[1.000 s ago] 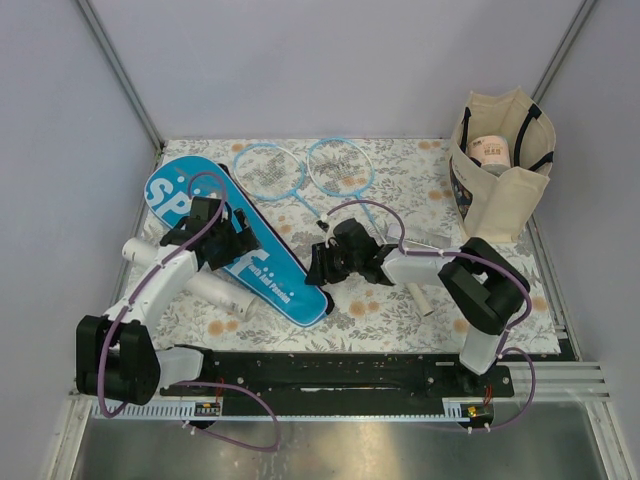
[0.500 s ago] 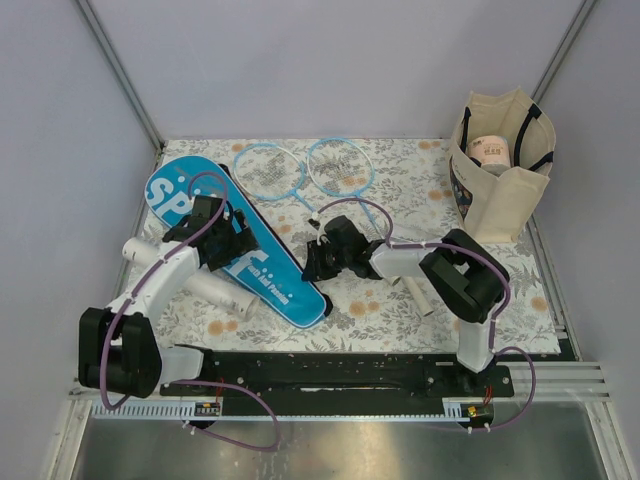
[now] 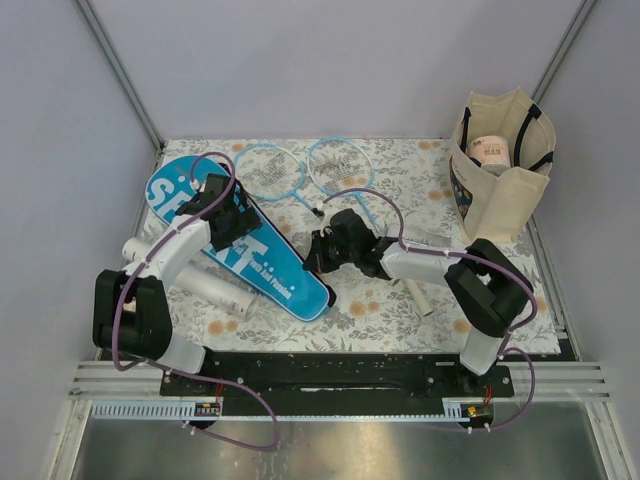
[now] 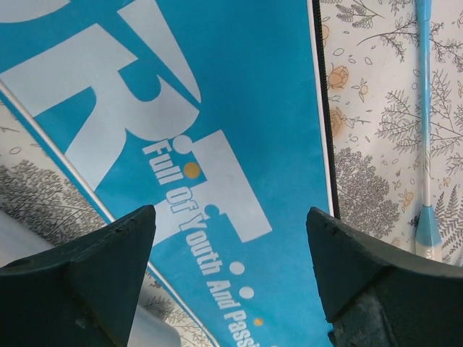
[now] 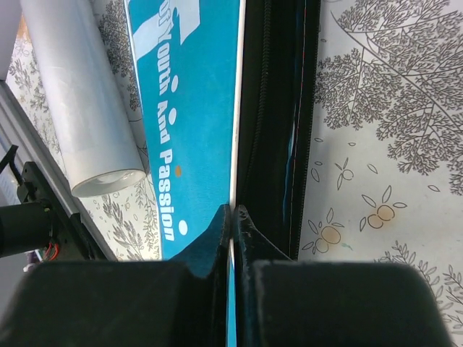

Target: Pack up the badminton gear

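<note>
The blue "SPORT" cover (image 3: 272,272) lies flat on the left half of the floral mat. My left gripper (image 3: 238,216) hovers open over its printed face (image 4: 217,108), nothing between the fingers. My right gripper (image 3: 316,254) is shut on the cover's white-piped right edge (image 5: 233,181), beside the black zipper band (image 5: 275,108). The white tube (image 3: 212,290) lies along the cover's left side (image 5: 79,101). Two light-blue rackets (image 3: 268,168) (image 3: 340,164) lie at the back, and one blue shaft (image 4: 425,144) shows right of the cover. The shuttlecock is out of view.
A beige tote (image 3: 512,190) with black handles stands at the back right, a white roll (image 3: 490,150) inside it. A white racket handle (image 3: 420,296) lies by my right forearm. Grey walls close the cell on three sides.
My right gripper has closed on the cover's edge. My left gripper has moved up the cover toward its wide end, staying open. The cover has shifted slightly.
</note>
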`<state>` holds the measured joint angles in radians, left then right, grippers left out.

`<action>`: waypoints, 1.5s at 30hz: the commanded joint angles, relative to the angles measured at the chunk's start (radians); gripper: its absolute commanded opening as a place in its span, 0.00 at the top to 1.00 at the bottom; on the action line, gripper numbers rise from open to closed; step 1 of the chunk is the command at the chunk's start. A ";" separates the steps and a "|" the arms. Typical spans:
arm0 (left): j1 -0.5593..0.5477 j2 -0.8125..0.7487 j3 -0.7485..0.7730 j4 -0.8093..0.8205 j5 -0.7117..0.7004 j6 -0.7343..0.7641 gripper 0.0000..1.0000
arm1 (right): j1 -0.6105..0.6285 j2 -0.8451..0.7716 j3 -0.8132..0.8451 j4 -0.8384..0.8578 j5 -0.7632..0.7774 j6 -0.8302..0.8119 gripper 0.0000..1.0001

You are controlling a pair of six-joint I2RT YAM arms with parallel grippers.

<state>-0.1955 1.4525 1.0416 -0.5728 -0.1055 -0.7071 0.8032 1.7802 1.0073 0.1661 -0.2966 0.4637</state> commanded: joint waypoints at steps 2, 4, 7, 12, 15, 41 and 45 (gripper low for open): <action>-0.039 0.078 0.070 0.059 -0.033 -0.075 0.14 | 0.050 -0.083 -0.016 -0.014 0.135 -0.048 1.00; -0.050 0.110 0.075 0.074 -0.019 -0.091 0.16 | 0.074 -0.097 -0.029 -0.005 0.177 -0.060 1.00; -0.059 0.158 0.093 0.076 -0.005 -0.098 0.18 | 0.100 -0.105 -0.035 -0.007 0.215 -0.074 1.00; -0.073 0.197 0.094 0.083 -0.006 -0.083 0.18 | 0.116 -0.111 -0.042 -0.007 0.232 -0.079 1.00; -0.081 0.210 0.084 0.105 -0.007 -0.074 0.18 | 0.117 -0.116 -0.056 0.007 0.237 -0.077 1.00; -0.122 0.207 0.130 0.086 0.059 -0.046 1.00 | 0.129 -0.122 -0.045 -0.056 0.326 -0.048 0.77; -0.122 0.180 0.121 0.094 0.061 -0.008 1.00 | 0.113 -0.172 -0.038 -0.092 0.335 -0.072 0.59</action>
<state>-0.3180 1.7004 1.1328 -0.4908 -0.0570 -0.7620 0.9237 1.6943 0.9421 0.0982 -0.0051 0.4076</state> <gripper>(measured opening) 0.025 0.350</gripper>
